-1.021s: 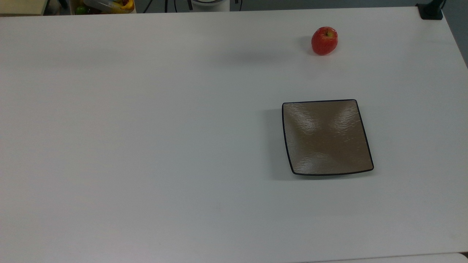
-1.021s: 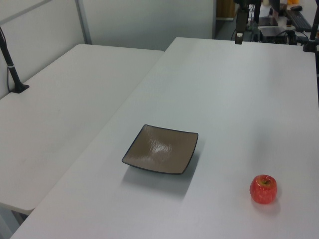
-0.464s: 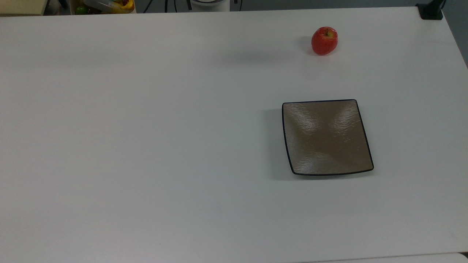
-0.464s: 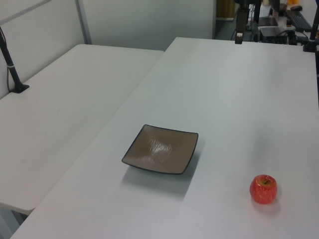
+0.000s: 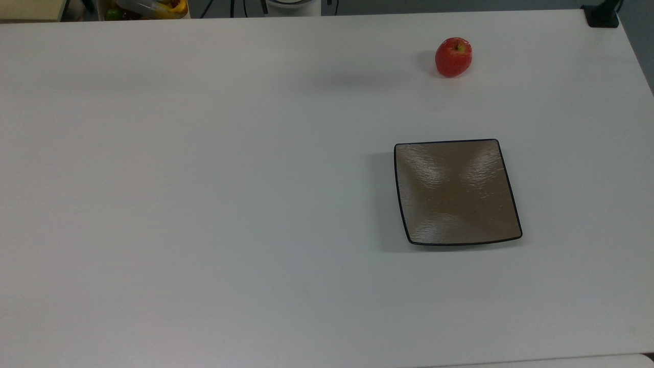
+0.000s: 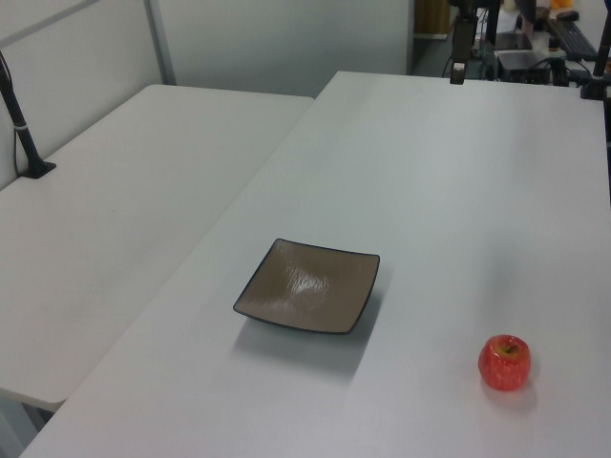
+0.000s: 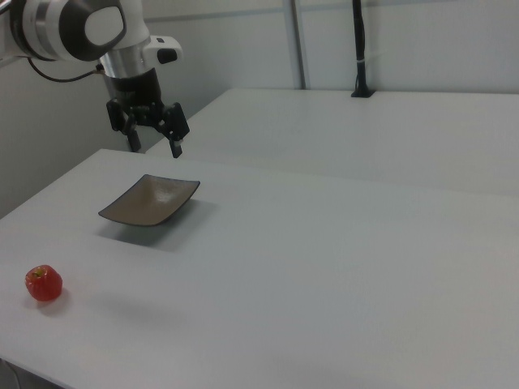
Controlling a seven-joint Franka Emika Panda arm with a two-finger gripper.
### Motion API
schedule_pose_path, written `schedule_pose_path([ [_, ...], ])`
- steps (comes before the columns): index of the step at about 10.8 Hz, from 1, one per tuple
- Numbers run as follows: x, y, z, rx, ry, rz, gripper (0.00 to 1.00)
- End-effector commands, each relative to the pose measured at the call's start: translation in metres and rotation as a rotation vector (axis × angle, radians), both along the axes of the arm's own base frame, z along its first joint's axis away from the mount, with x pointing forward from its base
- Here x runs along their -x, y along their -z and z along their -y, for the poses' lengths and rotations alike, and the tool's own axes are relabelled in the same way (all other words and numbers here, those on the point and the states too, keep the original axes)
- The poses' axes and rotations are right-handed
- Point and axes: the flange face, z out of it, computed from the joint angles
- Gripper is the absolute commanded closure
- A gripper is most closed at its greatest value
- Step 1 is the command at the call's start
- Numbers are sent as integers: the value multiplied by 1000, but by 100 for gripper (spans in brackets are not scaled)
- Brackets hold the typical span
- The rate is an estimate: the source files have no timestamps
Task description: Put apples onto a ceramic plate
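Note:
A small red apple [image 5: 453, 57] [image 6: 504, 363] [image 7: 44, 284] with a yellow-green top rests on the white table, away from the plate. The square brown ceramic plate [image 5: 457, 191] [image 6: 307, 298] [image 7: 150, 201] with a thin dark rim lies flat and holds nothing. In the right view my gripper [image 7: 154, 147] hangs in the air on the white arm, pointing down, and appears just above the plate's far edge. It is open with nothing between its fingers, well apart from the apple.
A second white table [image 6: 115, 219] [image 7: 389, 130] adjoins the work table on the plate's side. A black clamped post [image 6: 24, 134] [image 7: 359, 49] stands on it. A bin of colourful items [image 5: 148, 7] sits beyond the top view's upper left edge.

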Motion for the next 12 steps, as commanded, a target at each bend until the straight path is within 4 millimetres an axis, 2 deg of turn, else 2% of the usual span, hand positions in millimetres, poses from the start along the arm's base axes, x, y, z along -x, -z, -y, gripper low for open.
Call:
schedule_pose_path([
  [1,1,-8,-7,-4,1,17,0],
  [3,5,-37,-25,-13,-22,67,0],
  [4,11,-45,-47,-17,-65,81,0],
  [5,16,-49,-57,-17,-85,76,0],
  [7,35,-56,-100,-17,-166,55,0],
  [9,60,-53,-149,-12,-267,28,0],
  [12,95,-41,-197,-7,-380,-1,0],
])
